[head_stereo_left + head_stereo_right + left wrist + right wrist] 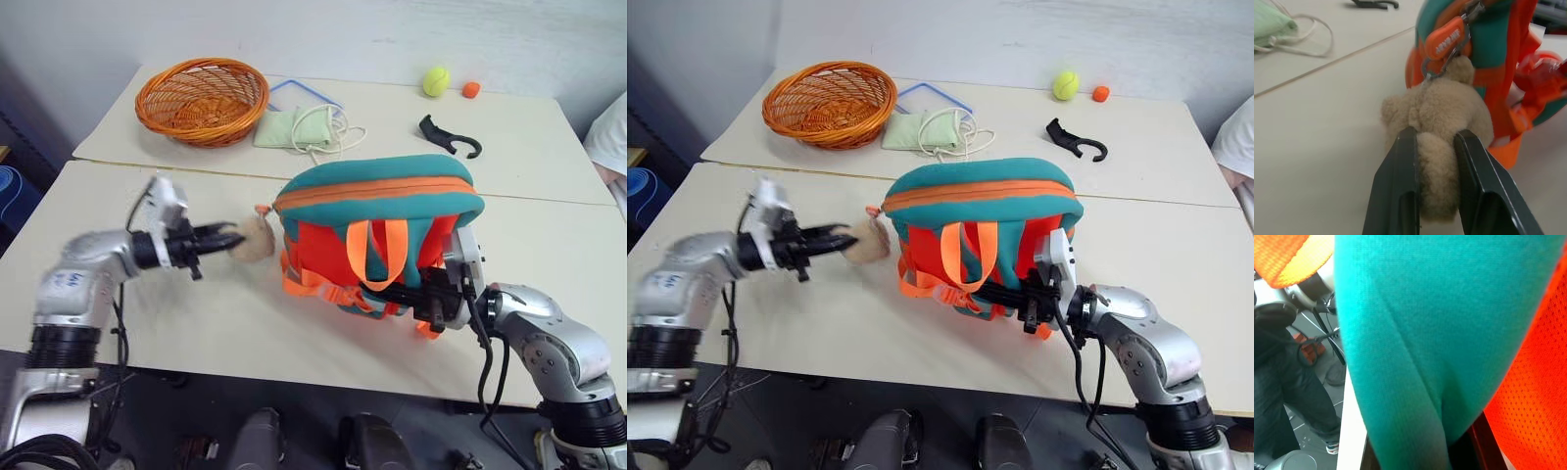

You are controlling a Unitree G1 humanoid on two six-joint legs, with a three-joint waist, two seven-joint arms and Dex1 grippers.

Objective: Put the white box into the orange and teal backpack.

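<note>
- Standing upright near the table (245,333) front edge, the backpack (377,196) shows its teal top, its orange zip trim and its orange straps toward the camera
- Lying on the far table, the wicker basket (203,100) sits just beside a pale green pouch (291,128) with a white cord
- Reaching in from the backpack's left, the left gripper (1435,147) has its two black fingers pinched on the tan plush toy (1437,110), which hangs by an orange clip (1447,41) from the backpack's side
- Pressing against the backpack's near side low down, the right gripper (431,299) is clamped on teal fabric of the backpack
- Resting on the far table are a black hook (448,137) and, close side by side, a yellow-green ball (436,80) and a small orange ball (471,90)
- Looking for the white box: I cannot tell where it is
</note>
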